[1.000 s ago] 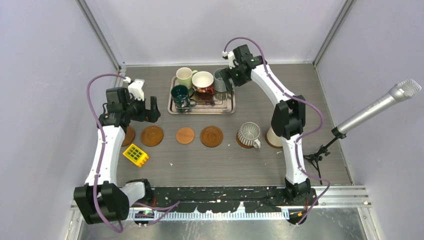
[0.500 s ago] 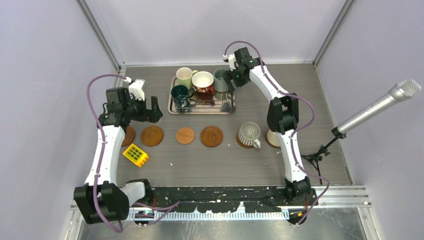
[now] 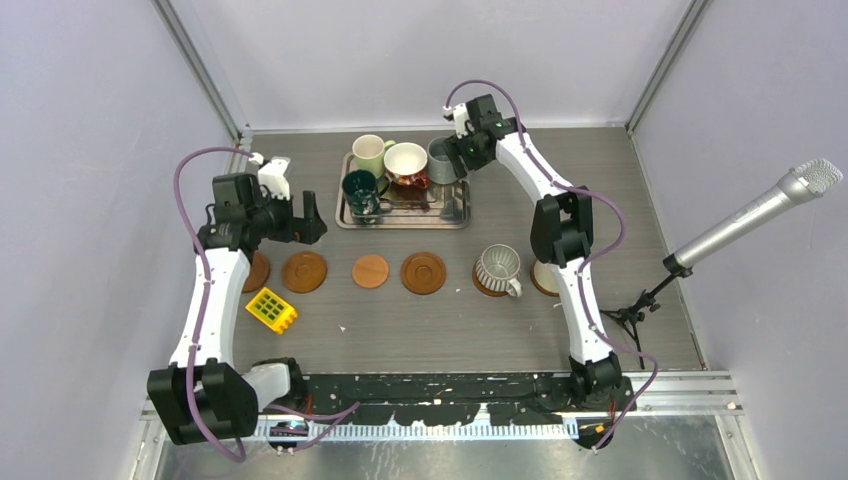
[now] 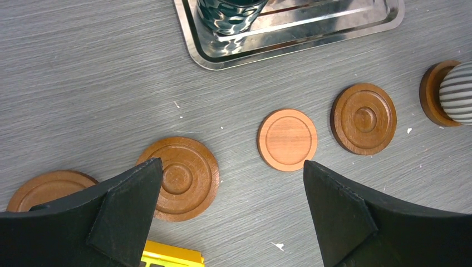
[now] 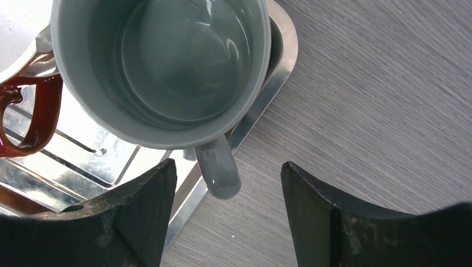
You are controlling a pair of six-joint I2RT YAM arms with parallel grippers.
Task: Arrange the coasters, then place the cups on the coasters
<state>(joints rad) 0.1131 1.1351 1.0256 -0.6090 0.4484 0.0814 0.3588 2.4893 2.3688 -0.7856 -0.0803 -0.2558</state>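
Observation:
Four cups stand on the silver tray (image 3: pixel 455 218): pale green (image 3: pixel 371 153), red and white (image 3: pixel 406 163), dark green (image 3: pixel 360 190) and grey-blue (image 3: pixel 440 160). My right gripper (image 5: pixel 227 167) hangs open over the tray's right edge, its fingers either side of the grey-blue cup's handle (image 5: pixel 218 167) without touching it. Coasters (image 3: pixel 304 271) (image 3: pixel 371 271) (image 3: pixel 424 272) lie in a row on the table. A ribbed cup (image 3: pixel 498 267) sits on another coaster. The cream cup (image 3: pixel 546 276) is mostly hidden behind the right arm. My left gripper (image 4: pixel 231 162) hovers open and holds nothing above the row's left part.
A yellow grid block (image 3: pixel 271 310) lies in front of the leftmost coasters. A microphone (image 3: pixel 750 218) on a stand leans in from the right. The leftmost coaster (image 3: pixel 259 272) is half covered by the left arm.
The right gripper has shifted slightly back and left to the grey-blue cup's handle and its jaws have narrowed a little. The left arm has stayed still.

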